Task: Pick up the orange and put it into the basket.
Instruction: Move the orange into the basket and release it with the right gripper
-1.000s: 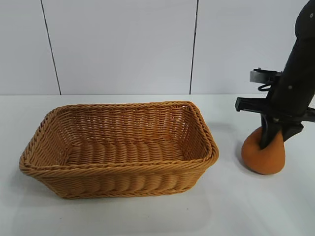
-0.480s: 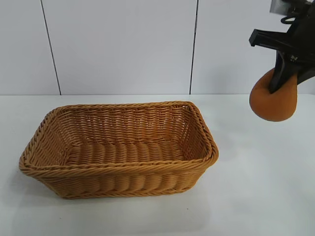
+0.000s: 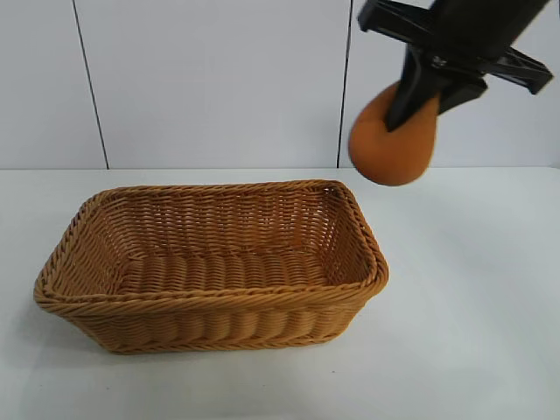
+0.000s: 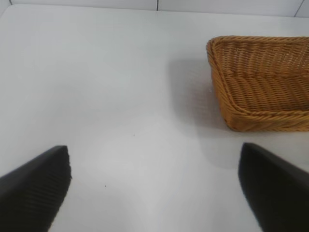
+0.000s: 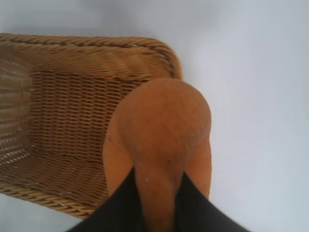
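Note:
My right gripper (image 3: 411, 109) is shut on the orange (image 3: 394, 140), a dull-orange lumpy fruit, and holds it high in the air, just above and beyond the basket's right end. In the right wrist view the orange (image 5: 161, 130) is pinched between the black fingers (image 5: 120, 208), with the basket (image 5: 58, 125) below it. The large tan wicker basket (image 3: 210, 302) stands empty on the white table. My left gripper (image 4: 154, 188) is open and empty over bare table; the basket's end (image 4: 231, 106) lies beyond it.
The white table (image 3: 464, 332) stretches to the right of and in front of the basket. A white panelled wall (image 3: 210, 79) stands behind it.
My right gripper has lifted the orange off the table at the right and carried it up and left, to a spot above the basket's right end. The basket has not moved.

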